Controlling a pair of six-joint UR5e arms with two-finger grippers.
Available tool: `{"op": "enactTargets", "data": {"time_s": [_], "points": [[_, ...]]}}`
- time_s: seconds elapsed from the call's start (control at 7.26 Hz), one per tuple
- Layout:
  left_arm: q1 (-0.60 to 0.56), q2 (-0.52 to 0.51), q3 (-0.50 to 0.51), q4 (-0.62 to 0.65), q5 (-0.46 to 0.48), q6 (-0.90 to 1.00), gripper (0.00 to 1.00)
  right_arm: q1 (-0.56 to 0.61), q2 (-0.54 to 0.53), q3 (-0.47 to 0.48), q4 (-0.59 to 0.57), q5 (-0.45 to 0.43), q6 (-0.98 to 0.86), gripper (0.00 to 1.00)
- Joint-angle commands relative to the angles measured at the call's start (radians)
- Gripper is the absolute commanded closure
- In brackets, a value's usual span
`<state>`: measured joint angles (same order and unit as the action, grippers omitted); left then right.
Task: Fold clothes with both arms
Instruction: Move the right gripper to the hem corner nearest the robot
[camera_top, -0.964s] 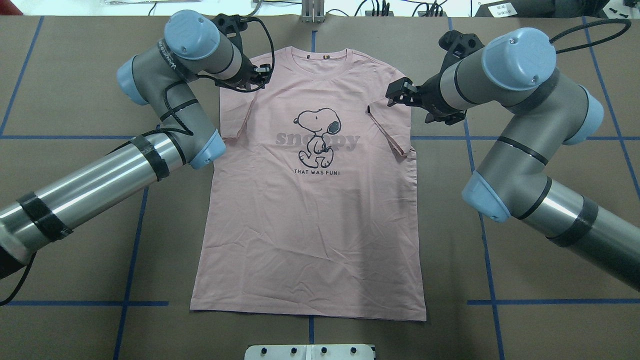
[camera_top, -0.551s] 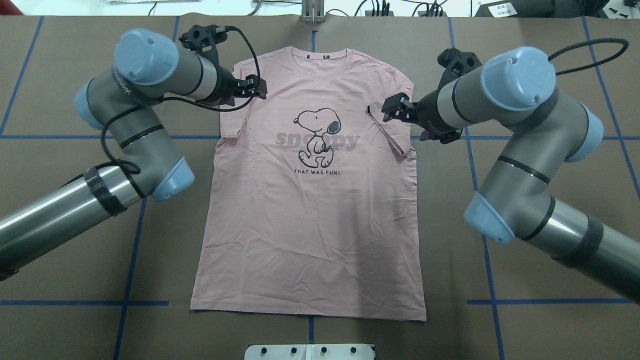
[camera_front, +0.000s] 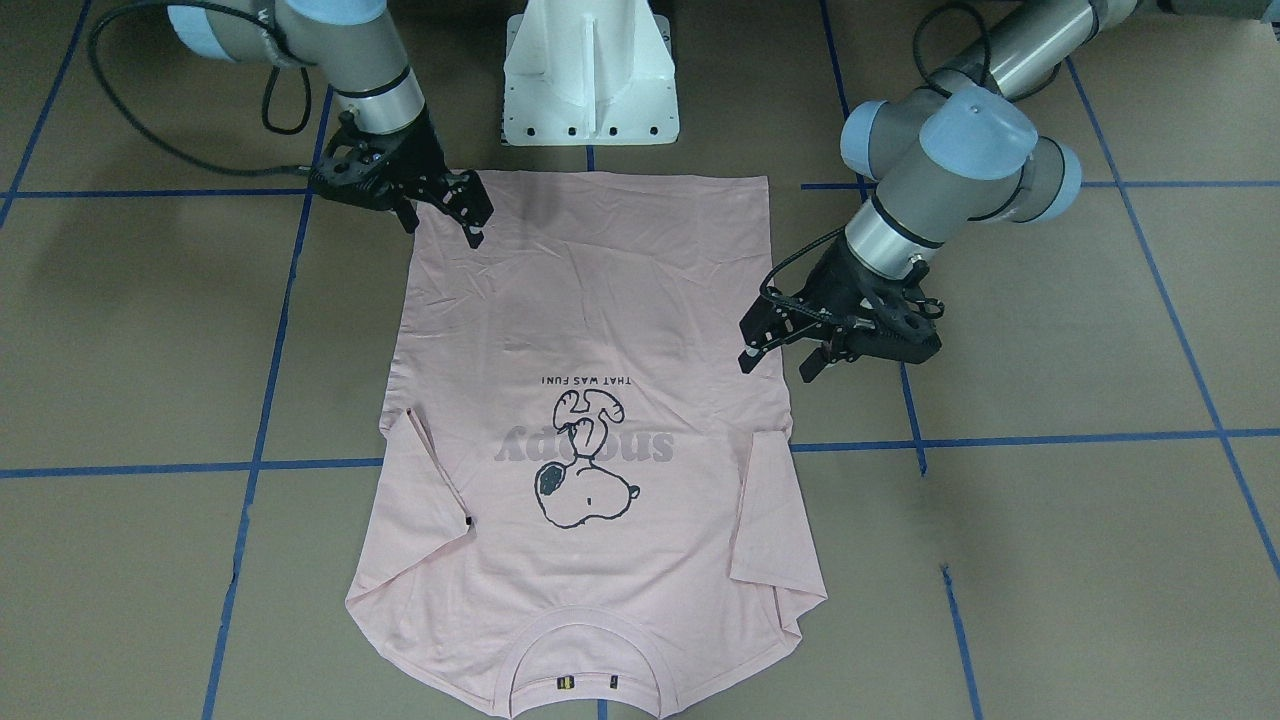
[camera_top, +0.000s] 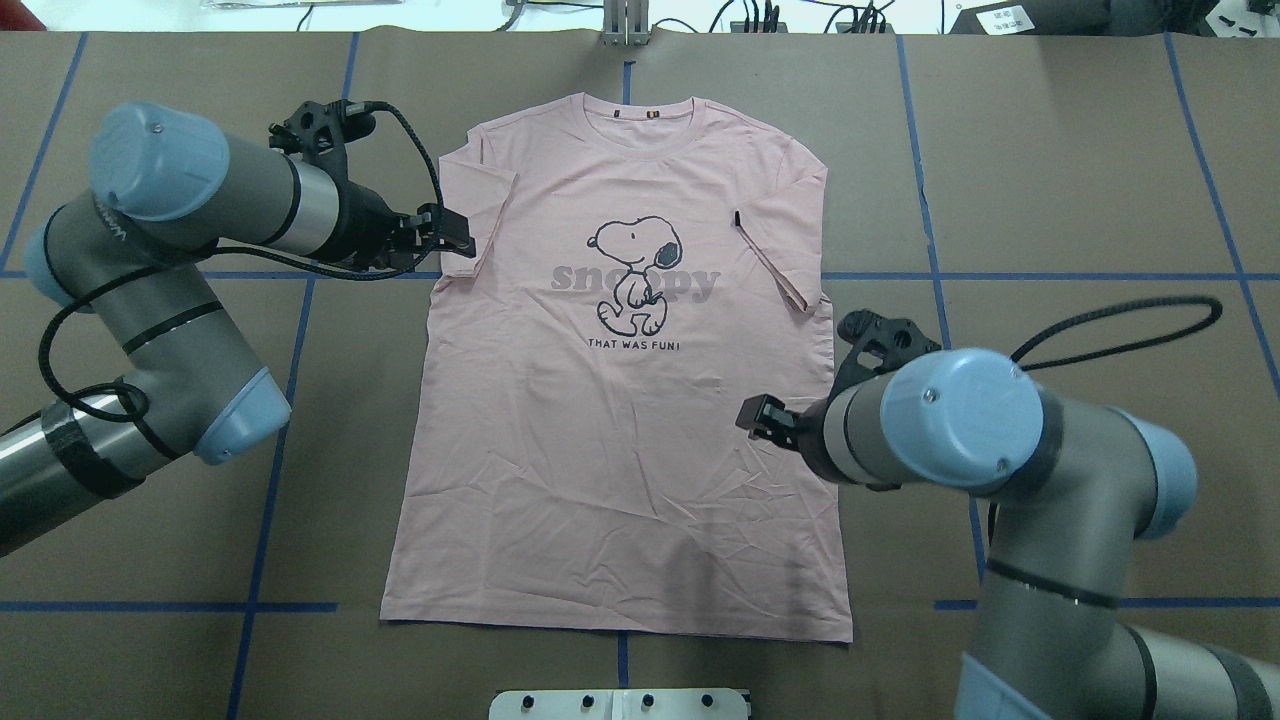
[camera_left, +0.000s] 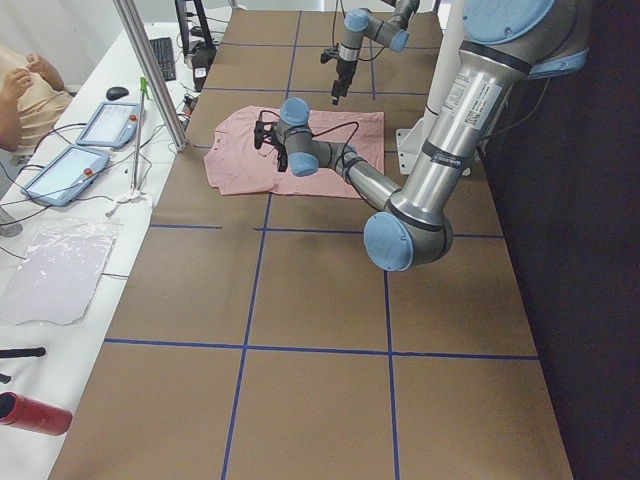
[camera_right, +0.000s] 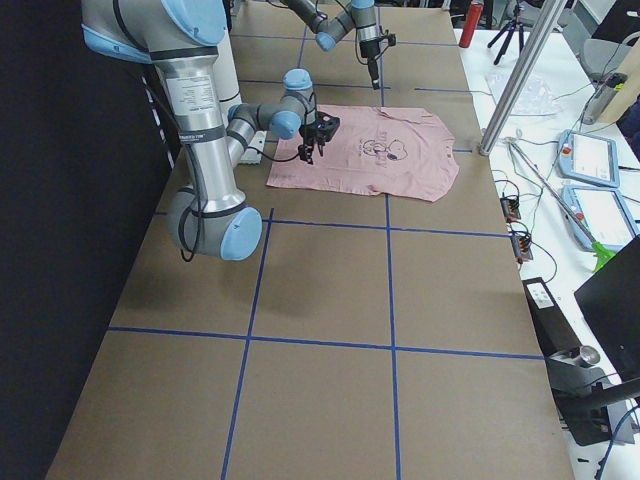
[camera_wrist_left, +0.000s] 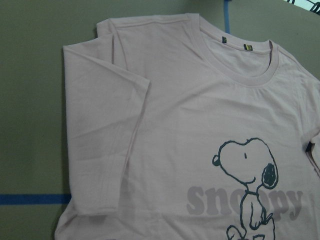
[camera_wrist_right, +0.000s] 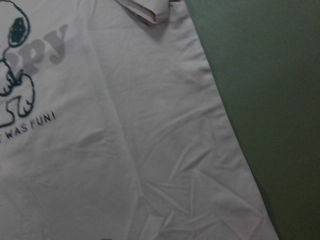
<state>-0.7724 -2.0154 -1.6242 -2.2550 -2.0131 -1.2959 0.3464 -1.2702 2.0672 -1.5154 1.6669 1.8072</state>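
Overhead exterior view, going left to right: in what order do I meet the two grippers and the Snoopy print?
left gripper → Snoopy cartoon → right gripper

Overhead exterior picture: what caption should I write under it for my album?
Pink Snoopy T-shirt lies flat, sleeves folded in, with the left gripper and right gripper hovering at its sides.
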Motion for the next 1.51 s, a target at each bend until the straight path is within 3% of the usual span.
{"op": "enactTargets", "data": {"time_s": [0.0, 0.69, 0.96, 1.38], "points": [[0.001, 0.026, -0.020, 0.000, 0.002, -0.016, 0.15, -0.206, -0.031, 0.042, -0.049, -0.152, 0.328, 0.06], [0.005, 0.027, -0.010, 0.000, 0.004, -0.043, 0.14, -0.276, -0.155, 0.045, -0.049, -0.171, 0.463, 0.24], [0.005, 0.027, -0.011, 0.000, 0.004, -0.042, 0.14, -0.302, -0.155, 0.039, -0.049, -0.173, 0.475, 0.26], [0.004, 0.027, -0.016, 0.000, 0.005, -0.042, 0.13, -0.300, -0.156, 0.036, -0.049, -0.171, 0.475, 0.43]]}}
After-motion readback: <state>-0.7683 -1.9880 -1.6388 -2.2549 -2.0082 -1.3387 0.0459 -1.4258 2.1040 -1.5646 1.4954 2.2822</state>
